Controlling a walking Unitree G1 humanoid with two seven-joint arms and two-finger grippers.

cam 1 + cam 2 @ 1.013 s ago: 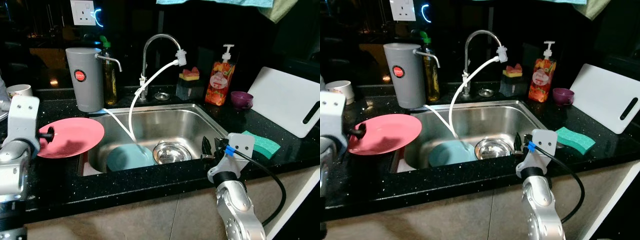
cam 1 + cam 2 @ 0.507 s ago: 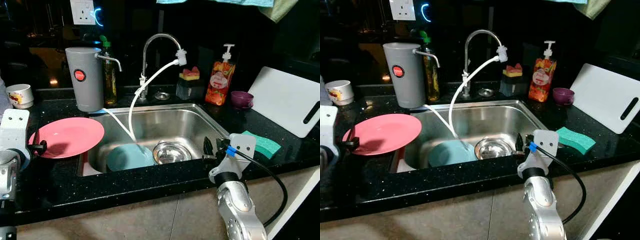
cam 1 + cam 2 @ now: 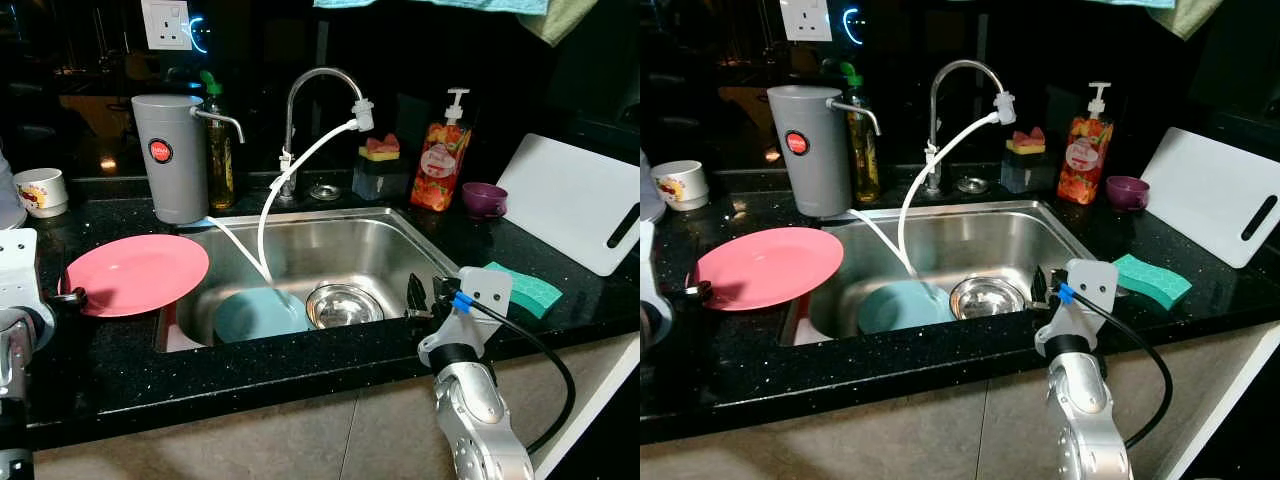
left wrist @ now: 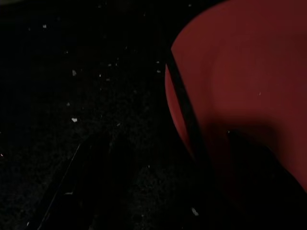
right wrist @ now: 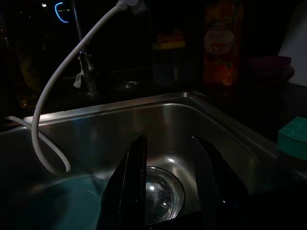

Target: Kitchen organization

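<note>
Just beside left fingers [image 3: 68,297]: pink plate [image 3: 135,273]

Black speckled countertop [image 3: 300,365] around a steel sink [image 3: 395,235].

On the left part lies a pink plate [image 3: 135,273], its edge just reaching the sink's rim; behind it stand a grey water filter canister [image 3: 168,155] and an oil bottle [image 3: 220,150], with a white patterned cup [image 3: 40,190] further left. Behind the sink sit a sponge holder [image 3: 378,172], an orange soap pump bottle [image 3: 440,160] and a small purple bowl [image 3: 483,198]. On the right, a green sponge [image 3: 528,288] lies flat, near a white cutting board [image 3: 575,200] that stands tilted.
</note>
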